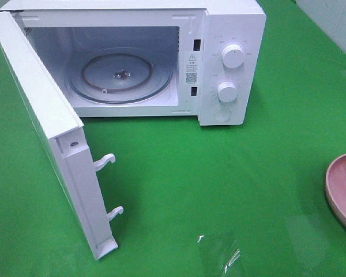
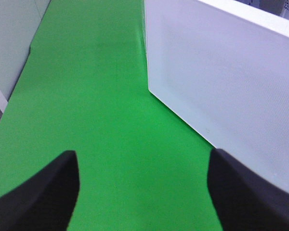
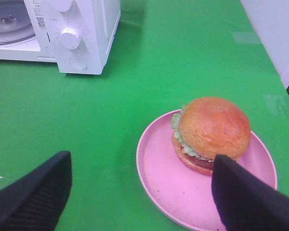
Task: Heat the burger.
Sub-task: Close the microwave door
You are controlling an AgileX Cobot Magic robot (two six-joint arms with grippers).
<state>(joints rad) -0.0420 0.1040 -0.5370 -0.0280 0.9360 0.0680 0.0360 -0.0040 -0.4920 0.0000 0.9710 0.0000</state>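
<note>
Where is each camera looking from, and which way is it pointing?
Exterior high: up above, looking down at the open microwave, its door and the green table; no arm shows.
Left wrist: on the left arm, facing the door's outer face; left gripper fingers frame it, apart.
Right wrist: on the right arm, facing the burger on its pink plate; right gripper fingers apart.
Shared: microwave and plate appear in both the high and right wrist views.
</note>
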